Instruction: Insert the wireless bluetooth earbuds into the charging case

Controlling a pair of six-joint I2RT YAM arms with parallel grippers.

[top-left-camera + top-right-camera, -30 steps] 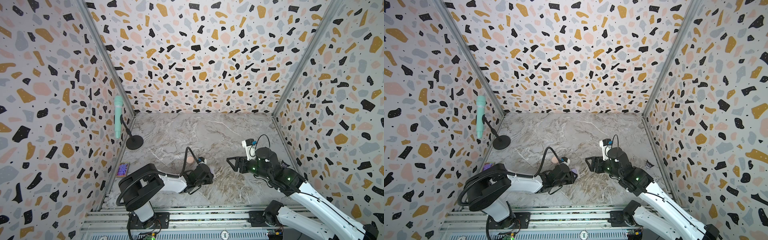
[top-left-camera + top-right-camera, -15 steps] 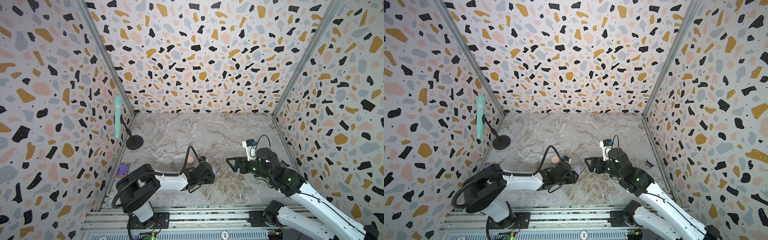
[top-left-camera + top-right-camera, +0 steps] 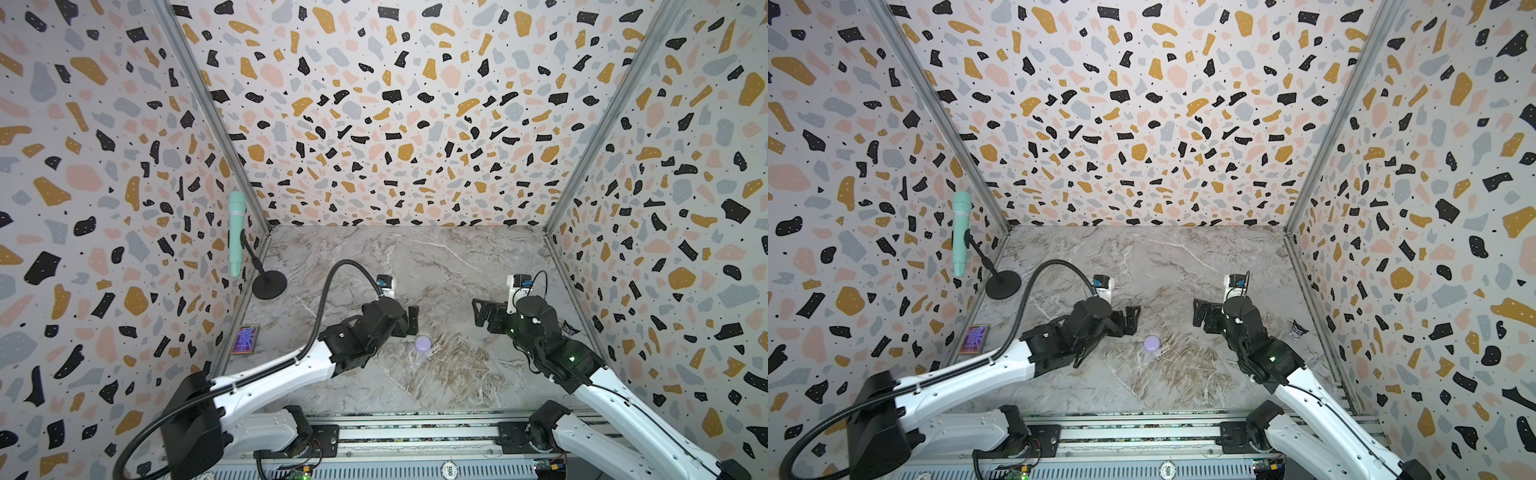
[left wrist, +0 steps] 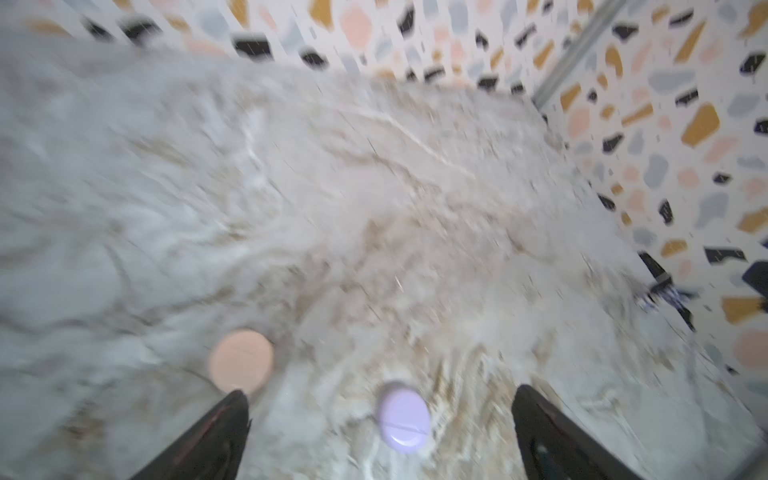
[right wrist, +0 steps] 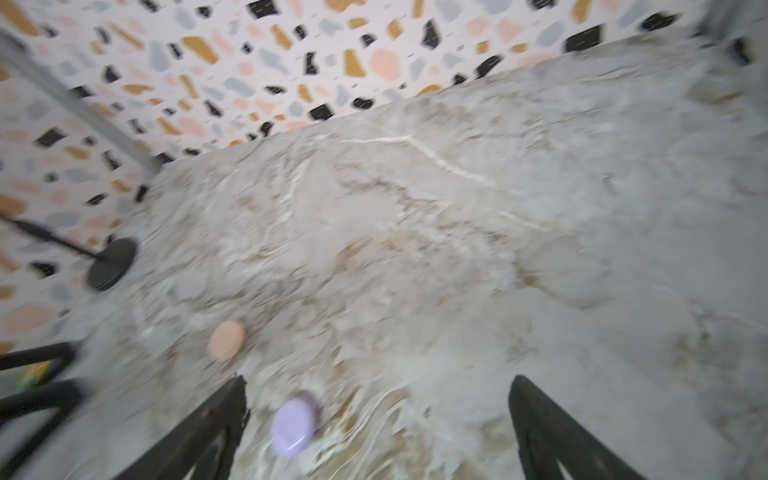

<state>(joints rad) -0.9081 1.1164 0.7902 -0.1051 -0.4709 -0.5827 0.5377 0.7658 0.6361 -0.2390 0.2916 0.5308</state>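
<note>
The charging case (image 3: 423, 343), a lavender round puck, lies flat on the counter (image 3: 415, 257) with its lid shut. It sits just beside my left gripper (image 3: 409, 321), on the side nearer my bases, and does not touch it. That gripper's jaws stand wide apart. In the left wrist view the case (image 4: 403, 417) shows in the gap between my two dark fingertips (image 4: 235, 405), touching neither. Being round, it has no long axis that I can make out. Its broad face points up, and a thin seam line crosses that face. Through the blur I cannot tell which way its hinge faces. A peach case (image 4: 241, 361), also round and flat, lies near the lavender one, farther toward the back wall. Both wrist views show it, while in both top views my left gripper hides it. My right gripper (image 3: 482, 311) hangs well apart to the right, its jaws likewise spread wide and its tips turned toward the middle of the counter. In the right wrist view the lavender case (image 5: 294, 424) lies just beside one fingertip. Farther out, a mint-green microphone (image 3: 236, 232) leans on a black stand (image 3: 269, 284) at the left rear. A small framed card (image 3: 246, 338) rests by the left wall and a dark wrapper (image 3: 569, 328) by the right wall.
</note>
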